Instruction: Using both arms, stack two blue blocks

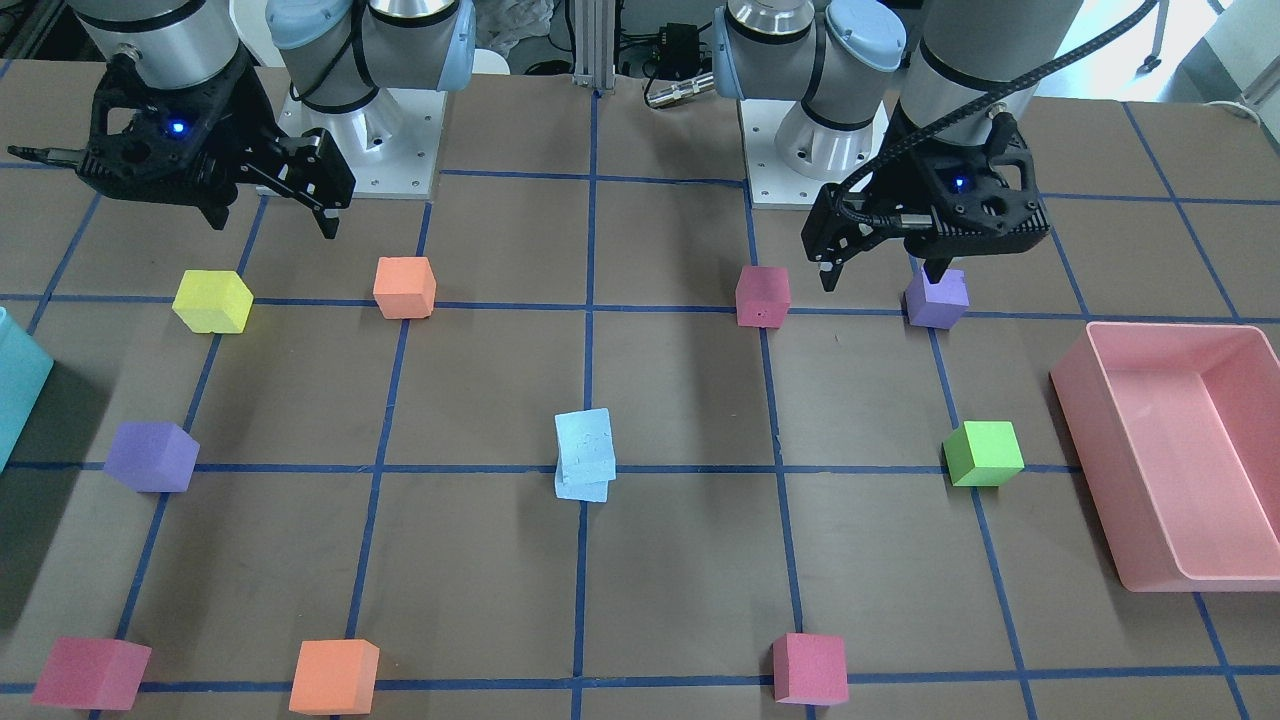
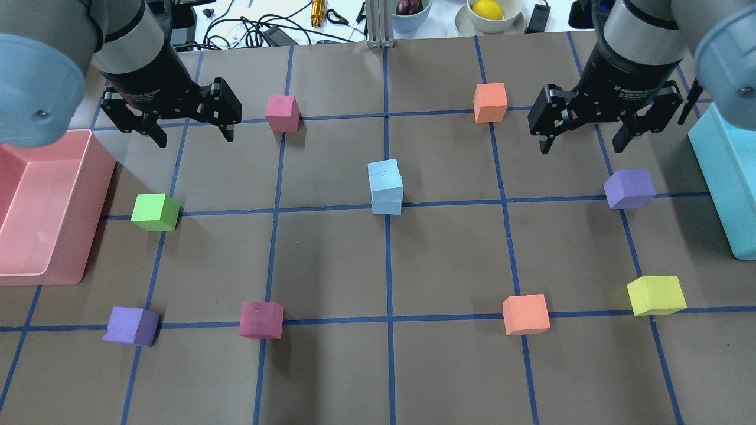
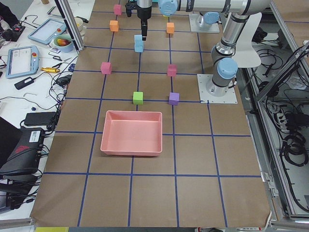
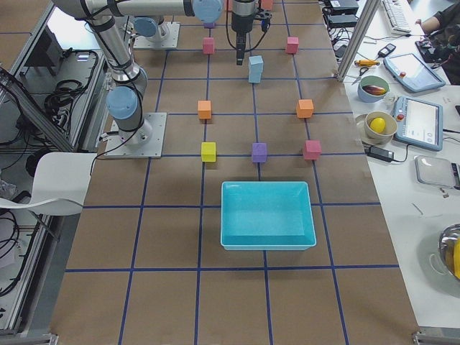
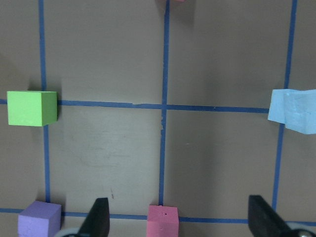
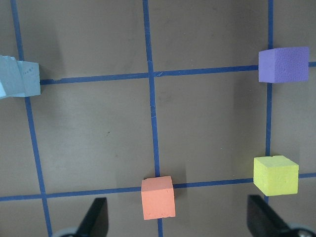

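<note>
Two pale blue blocks stand stacked at the table's middle. The upper block [image 2: 385,176] sits slightly twisted on the lower block [image 2: 387,207]. The stack also shows in the front view [image 1: 585,440], at the right edge of the left wrist view [image 5: 295,111] and at the left edge of the right wrist view [image 6: 19,76]. My left gripper [image 2: 194,136] is open and empty, raised left of the stack and far from it; in the front view [image 1: 883,275] it hangs near a purple cube. My right gripper [image 2: 582,146] is open and empty, raised to the right of the stack.
A pink bin [image 2: 88,206] stands at the left edge and a teal bin [image 2: 726,177] at the right edge. Coloured cubes lie around the grid: green [image 2: 155,211], purple [image 2: 629,188], yellow [image 2: 655,295], orange [image 2: 525,314], magenta [image 2: 261,319].
</note>
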Tool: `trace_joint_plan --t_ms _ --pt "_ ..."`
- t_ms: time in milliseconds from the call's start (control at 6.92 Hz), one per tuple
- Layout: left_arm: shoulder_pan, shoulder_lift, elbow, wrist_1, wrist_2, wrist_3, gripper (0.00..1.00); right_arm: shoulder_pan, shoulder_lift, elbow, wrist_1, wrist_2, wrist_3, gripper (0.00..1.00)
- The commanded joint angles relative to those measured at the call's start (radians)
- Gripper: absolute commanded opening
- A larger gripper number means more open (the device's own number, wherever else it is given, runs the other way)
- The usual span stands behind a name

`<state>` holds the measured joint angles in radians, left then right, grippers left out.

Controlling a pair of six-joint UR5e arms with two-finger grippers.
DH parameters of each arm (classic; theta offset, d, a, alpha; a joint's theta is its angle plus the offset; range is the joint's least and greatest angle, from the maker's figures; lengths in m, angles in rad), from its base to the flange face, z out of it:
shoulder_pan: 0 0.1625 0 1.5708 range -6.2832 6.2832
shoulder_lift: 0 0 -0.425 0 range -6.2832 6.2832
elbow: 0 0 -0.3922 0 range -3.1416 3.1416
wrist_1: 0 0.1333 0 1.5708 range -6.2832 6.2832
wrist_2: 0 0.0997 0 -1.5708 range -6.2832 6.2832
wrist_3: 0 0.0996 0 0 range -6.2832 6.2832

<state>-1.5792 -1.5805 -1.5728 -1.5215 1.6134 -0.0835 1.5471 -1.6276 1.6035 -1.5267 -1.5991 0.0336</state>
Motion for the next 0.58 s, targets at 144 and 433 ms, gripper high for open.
trace_joint_plan --t_ms 144,433 --pt "-0.012 -0.03 0.06 -0.101 -0.021 -0.074 1.0 -0.001 0.0 0.0 0.0 0.001 0.0 1.0" --pt "-0.013 -0.041 0.097 -0.152 -0.024 -0.078 1.0 -0.001 0.0 0.001 0.0 0.001 0.0 1.0"
